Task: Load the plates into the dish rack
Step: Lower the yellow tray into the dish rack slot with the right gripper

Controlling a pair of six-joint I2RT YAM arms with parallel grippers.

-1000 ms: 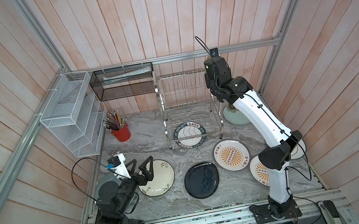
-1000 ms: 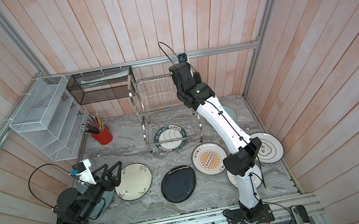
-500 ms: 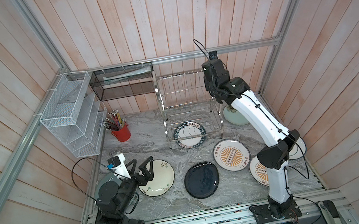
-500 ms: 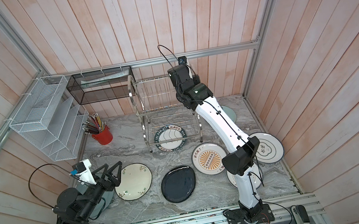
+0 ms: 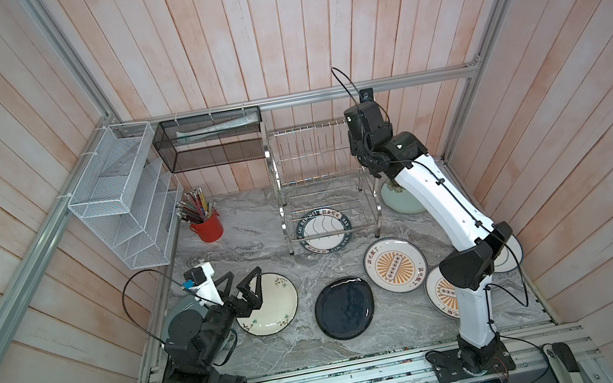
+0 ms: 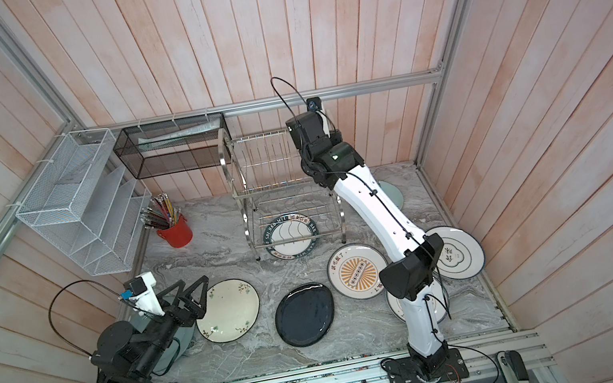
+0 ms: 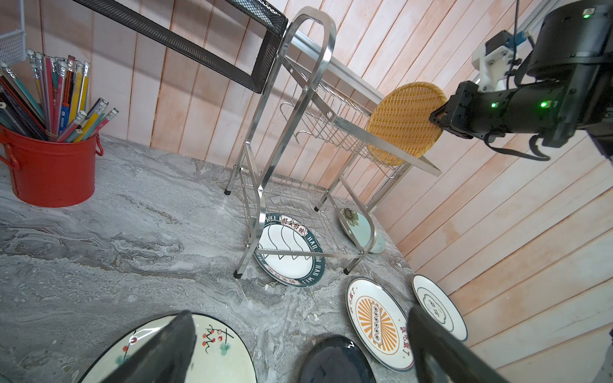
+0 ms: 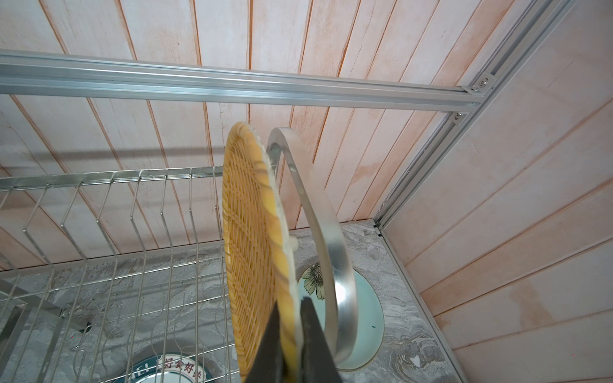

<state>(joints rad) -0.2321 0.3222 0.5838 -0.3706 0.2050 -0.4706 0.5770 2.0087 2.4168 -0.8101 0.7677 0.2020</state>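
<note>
Moved: R arm, slightly lower.
R gripper (image 8: 291,303): pinching yellow plate (image 7: 403,122); dish rack (image 8: 335,252) beside.
L gripper (image 5: 242,275): wide; cream plate (image 5: 273,303) below.

The woven-look plate (image 7: 403,122) is yellow; the dish rack (image 8: 341,265) is bright silver steel. The tabletop (image 5: 259,247) is grey and marble-veined; the cream plate (image 5: 276,311) bears red and green sprigs, the black plate (image 5: 343,308) is glossy, and the sunburst plate (image 5: 395,266) is white with orange rays. The mint plate (image 8: 370,318) bears a flower; the pencil pot (image 5: 209,230) is red
</note>
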